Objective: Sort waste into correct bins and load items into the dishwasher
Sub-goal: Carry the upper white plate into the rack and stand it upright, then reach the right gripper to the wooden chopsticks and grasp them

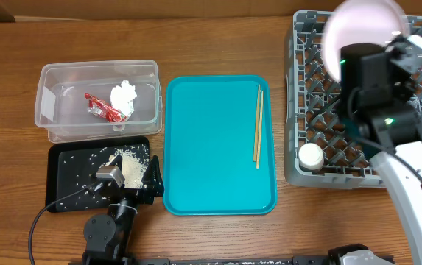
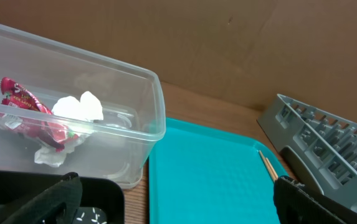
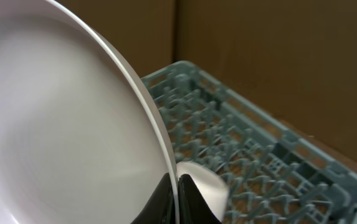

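Plate (image 3: pixel 60 124) was pinched at its rim by the right gripper (image 3: pixel 177 194), held tilted above the dish rack (image 3: pixel 259 149), probably for slotting between pegs; the left gripper (image 2: pixel 178 202) stood wide open, empty.

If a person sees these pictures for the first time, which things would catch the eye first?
First, the white plate, pinched at its rim by the right tool above the grey dish rack at the right. Next, the bright teal tray in the middle, bare except for chopsticks along its right side. At the left, a clear tub holds a red wrapper and a white tissue.
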Robot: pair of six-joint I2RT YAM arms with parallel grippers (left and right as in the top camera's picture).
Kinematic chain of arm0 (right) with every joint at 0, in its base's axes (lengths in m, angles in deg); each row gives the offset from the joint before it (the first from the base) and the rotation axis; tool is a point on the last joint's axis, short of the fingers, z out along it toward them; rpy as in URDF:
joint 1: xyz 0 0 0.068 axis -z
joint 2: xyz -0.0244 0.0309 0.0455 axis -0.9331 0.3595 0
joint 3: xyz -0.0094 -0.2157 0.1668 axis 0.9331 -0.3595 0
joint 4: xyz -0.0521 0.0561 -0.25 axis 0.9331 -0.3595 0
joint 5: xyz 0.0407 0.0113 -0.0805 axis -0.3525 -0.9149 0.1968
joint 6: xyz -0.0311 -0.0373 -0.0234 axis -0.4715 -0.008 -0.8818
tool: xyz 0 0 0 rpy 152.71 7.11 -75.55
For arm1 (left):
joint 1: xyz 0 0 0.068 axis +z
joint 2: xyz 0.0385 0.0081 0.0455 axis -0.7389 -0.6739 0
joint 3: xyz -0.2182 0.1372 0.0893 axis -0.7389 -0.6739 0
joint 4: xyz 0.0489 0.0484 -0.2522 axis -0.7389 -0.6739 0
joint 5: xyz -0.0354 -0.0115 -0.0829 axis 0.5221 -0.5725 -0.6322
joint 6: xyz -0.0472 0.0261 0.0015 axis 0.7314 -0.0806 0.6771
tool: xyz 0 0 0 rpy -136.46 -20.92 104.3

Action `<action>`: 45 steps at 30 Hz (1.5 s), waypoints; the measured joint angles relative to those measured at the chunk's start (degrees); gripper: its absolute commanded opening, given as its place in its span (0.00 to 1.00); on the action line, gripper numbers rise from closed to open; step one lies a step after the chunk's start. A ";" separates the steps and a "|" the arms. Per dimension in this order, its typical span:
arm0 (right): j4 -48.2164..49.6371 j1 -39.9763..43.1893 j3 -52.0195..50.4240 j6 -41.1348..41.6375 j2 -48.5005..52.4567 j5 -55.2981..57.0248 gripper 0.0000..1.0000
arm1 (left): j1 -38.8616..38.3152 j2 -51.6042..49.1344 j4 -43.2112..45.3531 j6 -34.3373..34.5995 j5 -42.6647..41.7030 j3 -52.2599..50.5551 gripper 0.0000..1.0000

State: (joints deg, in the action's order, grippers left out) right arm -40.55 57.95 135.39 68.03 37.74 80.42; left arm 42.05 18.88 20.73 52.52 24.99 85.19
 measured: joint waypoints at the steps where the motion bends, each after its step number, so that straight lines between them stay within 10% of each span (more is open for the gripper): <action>1: 0.76 1.84 0.00 -0.31 0.68 0.96 0.04 | 0.00 -0.02 0.00 0.00 0.00 0.00 1.00; 22: 24.15 7.13 -0.02 -26.73 23.87 6.08 0.04 | 0.00 0.00 0.00 0.00 -0.02 0.00 1.00; 28: 22.86 5.25 -0.04 -28.39 25.38 5.81 0.73 | 0.00 -0.02 0.00 0.00 0.00 0.00 1.00; 32: 21.24 2.89 -0.04 -28.83 25.38 5.81 0.86 | 0.00 0.00 0.00 0.00 0.00 0.00 1.00; 45: 0.46 -14.99 0.48 -25.42 17.16 -28.41 0.62 | 0.00 0.00 0.00 0.00 0.00 0.00 1.00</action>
State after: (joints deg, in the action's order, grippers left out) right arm -40.09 42.95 135.87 42.61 54.90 52.00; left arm 42.05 18.88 20.73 52.52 24.99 85.19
